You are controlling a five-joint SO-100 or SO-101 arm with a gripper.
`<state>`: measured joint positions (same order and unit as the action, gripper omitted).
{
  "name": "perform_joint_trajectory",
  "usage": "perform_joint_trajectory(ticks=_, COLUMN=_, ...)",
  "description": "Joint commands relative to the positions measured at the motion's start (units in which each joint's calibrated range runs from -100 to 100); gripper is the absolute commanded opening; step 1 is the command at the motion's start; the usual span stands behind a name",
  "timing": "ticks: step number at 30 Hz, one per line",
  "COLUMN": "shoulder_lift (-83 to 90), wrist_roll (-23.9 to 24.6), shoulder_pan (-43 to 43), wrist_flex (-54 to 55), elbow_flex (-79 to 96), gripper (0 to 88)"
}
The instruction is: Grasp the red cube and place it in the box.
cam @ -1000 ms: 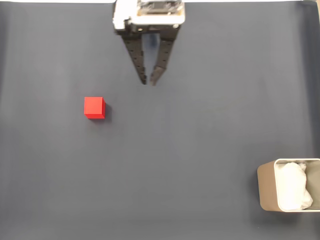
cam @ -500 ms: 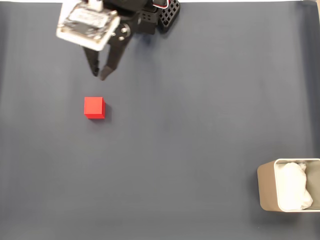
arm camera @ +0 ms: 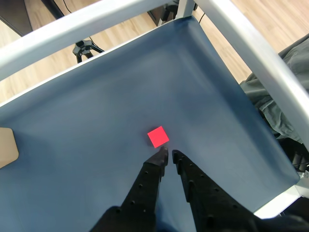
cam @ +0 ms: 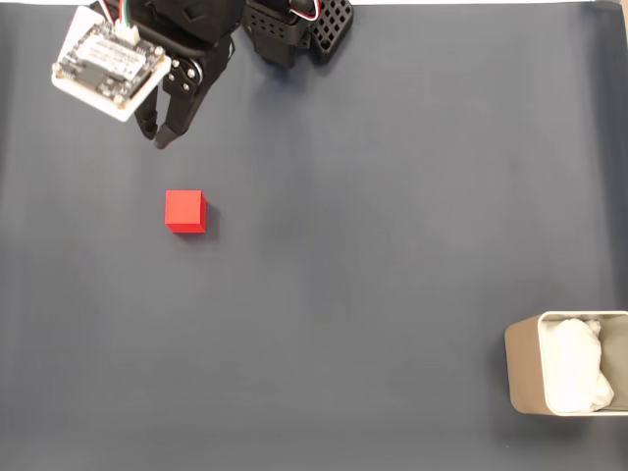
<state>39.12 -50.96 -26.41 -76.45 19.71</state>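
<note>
The red cube [cam: 184, 211] sits loose on the table [cam: 392, 245], at five o'clock from the tool [cam: 157, 139] in the fixed view. Risk — the tool's fingers are nearly pressed together, so descending now would knock the cube aside. The arm leans in from the top edge, tilted; the box [cam: 525, 378] lies far off at four o'clock.

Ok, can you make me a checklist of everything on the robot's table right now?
Surface: dark blue mat, smooth and bare apart from the items below.
Job's things: cube flat on the mat, untouched; box at the lower right edge in the fixed view, white lining inside, no cube in it.
Clutter: nothing seen.
Hand: hand above the cube in the fixed view, apart from it, fingertips nearly together, holding nothing.
Cables: coloured wires at the arm's top.
Surroundings: wooden floor and grey frame bars in the wrist view.
</note>
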Motion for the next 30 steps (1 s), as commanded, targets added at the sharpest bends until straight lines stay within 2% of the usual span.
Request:
perform_joint_trajectory(ticks=1, shoulder_lift=0.8, wrist_roll=-0.8, shoulder_pan=-1.1, wrist_flex=4.8, elbow_flex=3.4, gripper=1.3)
perform_joint_trajectory(ticks=15, shoulder_lift=1.8, wrist_roll=-2.1, shoulder_pan=-1.6, wrist_flex=16.7, elbow_flex=17.3, gripper=14.5)
perform_joint_trajectory(ticks=30, shoulder_lift=1.7, wrist_roll=-1.6, shoulder_pan=-3.1, wrist_flex=24.5, elbow_flex=26.2, gripper=26.4)
